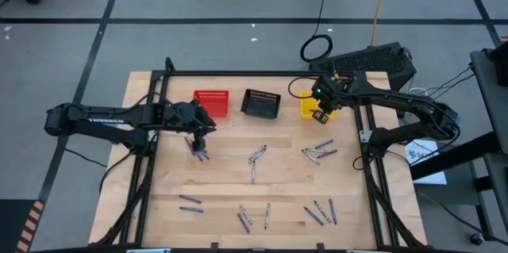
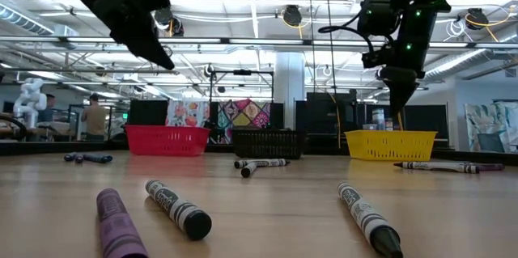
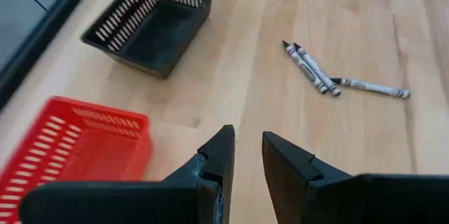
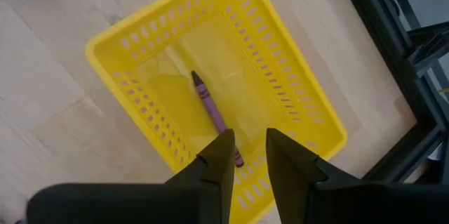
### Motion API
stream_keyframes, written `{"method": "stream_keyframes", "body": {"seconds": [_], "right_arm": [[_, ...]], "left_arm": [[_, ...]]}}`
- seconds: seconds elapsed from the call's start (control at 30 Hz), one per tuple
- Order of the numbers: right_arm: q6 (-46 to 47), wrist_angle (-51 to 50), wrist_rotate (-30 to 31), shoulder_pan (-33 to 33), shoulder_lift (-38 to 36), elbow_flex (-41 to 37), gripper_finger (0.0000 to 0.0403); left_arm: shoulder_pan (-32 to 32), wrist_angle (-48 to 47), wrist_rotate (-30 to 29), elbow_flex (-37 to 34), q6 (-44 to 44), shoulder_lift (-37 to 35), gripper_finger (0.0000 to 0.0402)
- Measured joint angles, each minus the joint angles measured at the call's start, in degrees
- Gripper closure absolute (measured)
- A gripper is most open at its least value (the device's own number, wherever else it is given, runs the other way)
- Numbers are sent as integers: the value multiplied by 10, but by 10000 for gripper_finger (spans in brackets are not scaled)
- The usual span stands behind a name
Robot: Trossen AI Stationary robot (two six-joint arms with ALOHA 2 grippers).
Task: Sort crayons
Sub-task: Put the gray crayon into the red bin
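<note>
Right fingers [image 4: 249,157] parted, purple crayon [image 4: 212,113] beneath, yellow basket [image 4: 295,94]

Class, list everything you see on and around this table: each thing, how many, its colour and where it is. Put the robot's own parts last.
Red basket: one, far edge of the table, left of the black one.
Black basket: one, far edge, middle.
Yellow basket: one, far right, holding a purple crayon.
Loose crayons: roughly twenty, grey, blue and purple, scattered over the wooden table.
Left gripper: open, empty, near the red basket.
Right gripper: open, above the yellow basket.
</note>
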Motion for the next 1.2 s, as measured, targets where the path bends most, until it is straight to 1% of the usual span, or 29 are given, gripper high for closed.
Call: {"method": "stream_keyframes", "body": {"seconds": [0.17, 0.3, 0.43, 0.57, 0.63, 0.73, 0.93, 1.03, 1.13, 1.2], "right_arm": [[12, 27, -1, 0, 0, 0, 332], [16, 31, -1, 0, 0, 0, 332], [29, 31, -1, 0, 0, 0, 332], [28, 25, -1, 0, 0, 0, 332], [21, 24, -1, 0, 0, 0, 332], [14, 24, -1, 0, 0, 0, 332], [14, 15, -1, 0, 0, 0, 332], [14, 12, -1, 0, 0, 0, 332], [16, 8, -1, 0, 0, 0, 332], [21, 9, -1, 0, 0, 0, 332]], "left_arm": [[-6, 48, 0, 1, -70, 32, 322], [-17, 97, 12, 1, -80, 74, 322], [-24, 159, 19, 1, -124, 122, 322], [-39, 184, 66, 1, -98, 157, 322], [-49, 179, 76, 5, -74, 173, 322], [-62, 179, 74, 24, -75, 203, 322], [-83, 180, 68, 85, -76, 263, 322], [-85, 178, 38, 111, -82, 287, 322], [-82, 179, 3, 131, -127, 313, 322], [-81, 181, -6, 140, -149, 330, 322]]}}
